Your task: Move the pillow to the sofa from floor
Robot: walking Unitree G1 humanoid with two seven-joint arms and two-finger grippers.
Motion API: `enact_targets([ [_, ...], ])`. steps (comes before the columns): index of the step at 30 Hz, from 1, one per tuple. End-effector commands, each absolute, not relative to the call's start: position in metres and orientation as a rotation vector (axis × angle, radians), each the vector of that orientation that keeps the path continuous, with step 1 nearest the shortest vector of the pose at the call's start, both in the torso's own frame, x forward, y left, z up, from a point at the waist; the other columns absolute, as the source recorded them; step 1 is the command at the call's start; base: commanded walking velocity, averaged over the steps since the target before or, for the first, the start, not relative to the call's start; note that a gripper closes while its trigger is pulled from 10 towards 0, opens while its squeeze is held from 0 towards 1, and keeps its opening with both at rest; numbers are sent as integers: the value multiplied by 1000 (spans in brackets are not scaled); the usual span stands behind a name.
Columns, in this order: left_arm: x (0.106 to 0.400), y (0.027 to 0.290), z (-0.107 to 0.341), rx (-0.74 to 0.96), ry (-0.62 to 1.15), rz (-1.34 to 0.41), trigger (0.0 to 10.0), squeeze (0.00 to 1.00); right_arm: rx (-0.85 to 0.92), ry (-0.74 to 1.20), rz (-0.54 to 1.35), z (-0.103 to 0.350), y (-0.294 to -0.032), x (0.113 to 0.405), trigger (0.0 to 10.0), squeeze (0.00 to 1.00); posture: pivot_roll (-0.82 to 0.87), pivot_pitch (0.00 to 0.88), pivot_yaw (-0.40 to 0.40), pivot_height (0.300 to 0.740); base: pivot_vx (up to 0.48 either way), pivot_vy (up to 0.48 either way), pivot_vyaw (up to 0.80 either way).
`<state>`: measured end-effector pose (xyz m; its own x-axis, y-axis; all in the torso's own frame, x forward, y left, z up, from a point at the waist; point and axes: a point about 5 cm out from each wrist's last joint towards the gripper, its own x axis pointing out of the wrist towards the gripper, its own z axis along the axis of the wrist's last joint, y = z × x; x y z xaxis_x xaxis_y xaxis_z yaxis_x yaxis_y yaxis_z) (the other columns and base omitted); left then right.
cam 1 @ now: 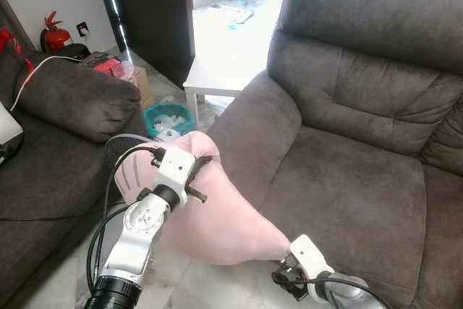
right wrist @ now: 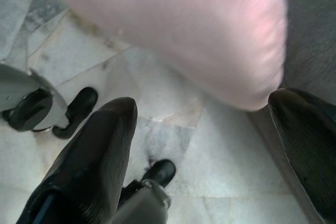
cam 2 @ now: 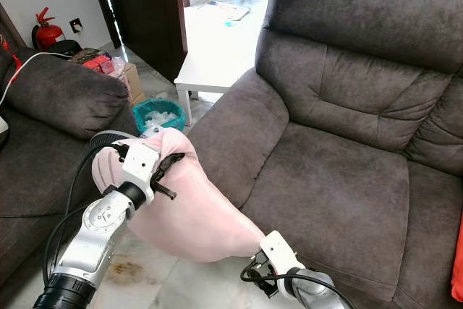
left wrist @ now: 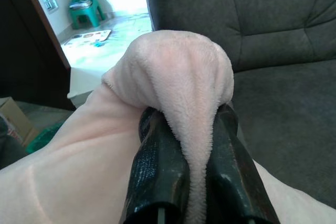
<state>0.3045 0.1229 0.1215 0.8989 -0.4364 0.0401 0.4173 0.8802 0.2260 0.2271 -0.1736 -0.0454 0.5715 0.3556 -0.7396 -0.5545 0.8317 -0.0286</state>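
A soft pink pillow [cam 1: 217, 215] hangs above the marble floor, in front of the dark grey sofa's [cam 1: 347, 179] left armrest [cam 1: 253, 128]. My left gripper [cam 1: 197, 171] is shut on the pillow's upper corner; in the left wrist view the plush fabric [left wrist: 178, 77] bunches up between the two black fingers [left wrist: 155, 166]. My right gripper [cam 1: 286, 271] sits low beside the pillow's lower corner, near the sofa's front edge. In the right wrist view it [right wrist: 202, 103] is open, with the pillow's corner [right wrist: 210, 40] just beyond the fingertips and nothing held.
A second dark sofa [cam 1: 72, 99] with cables on it stands to the left. Behind the pillow are a teal basket [cam 1: 168, 117], a white side table [cam 1: 217, 81] and a dark open door. A red fire extinguisher [cam 1: 54, 34] stands at the far left. Marble floor [right wrist: 157, 124] lies below.
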Motion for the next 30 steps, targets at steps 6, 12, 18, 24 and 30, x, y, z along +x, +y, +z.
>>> enact_targets([
  [6, 309, 111, 155, 202, -227, -503, 10000, 0, -271, 759, 441, -42, -176, 236, 10000, 0, 133, 0, -28, 740, 0, 0, 0],
  [12, 309, 108, 161, 198, -243, -518, 10000, 0, -269, 787, 490, -44, -171, 236, 10000, 0, 141, 0, -30, 740, 0, 0, 0],
  [18, 309, 101, 169, 190, -267, -545, 10000, 0, -273, 801, 523, -46, -164, 236, 10000, 0, 142, 0, -31, 740, 0, 0, 0],
  [24, 307, 96, 171, 176, -277, -582, 10000, 0, -272, 802, 516, -47, -164, 235, 10000, 0, 145, 0, -34, 740, 0, 0, 0],
  [30, 305, 95, 168, 185, -268, -590, 10000, 0, -284, 812, 515, -49, -171, 232, 9843, 0, 145, 0, -34, 740, 0, 0, 0],
])
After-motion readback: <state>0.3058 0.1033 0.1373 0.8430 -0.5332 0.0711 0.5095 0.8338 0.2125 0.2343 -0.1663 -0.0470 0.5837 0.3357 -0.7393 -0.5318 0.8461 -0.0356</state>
